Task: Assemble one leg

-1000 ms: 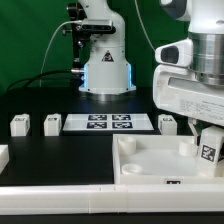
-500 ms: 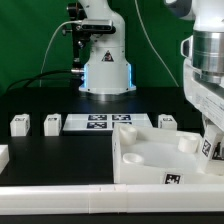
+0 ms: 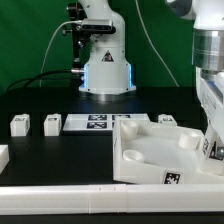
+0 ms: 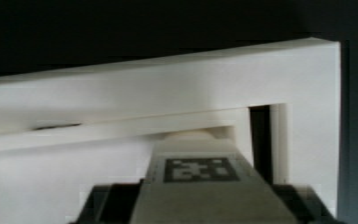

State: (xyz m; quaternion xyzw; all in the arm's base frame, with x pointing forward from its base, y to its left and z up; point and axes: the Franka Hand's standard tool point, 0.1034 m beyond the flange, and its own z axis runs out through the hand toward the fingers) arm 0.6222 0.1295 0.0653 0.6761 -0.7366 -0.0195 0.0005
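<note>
My gripper is at the exterior view's right edge, shut on a leg, a small white block with a square tag. It holds the leg over the right end of the large white tray-like piece, beside a round corner socket. I cannot tell whether the leg touches the socket. In the wrist view the leg sits between the dark fingers of my gripper, with the tray piece's wall right behind it.
Three more legs stand on the black table: two at the left and one behind the tray piece. The marker board lies between them. A white part pokes in at the left edge. The robot base stands at the back.
My gripper has turned in place with the leg. The tray-like piece has turned and shifted; its back-left edge now sits higher.
</note>
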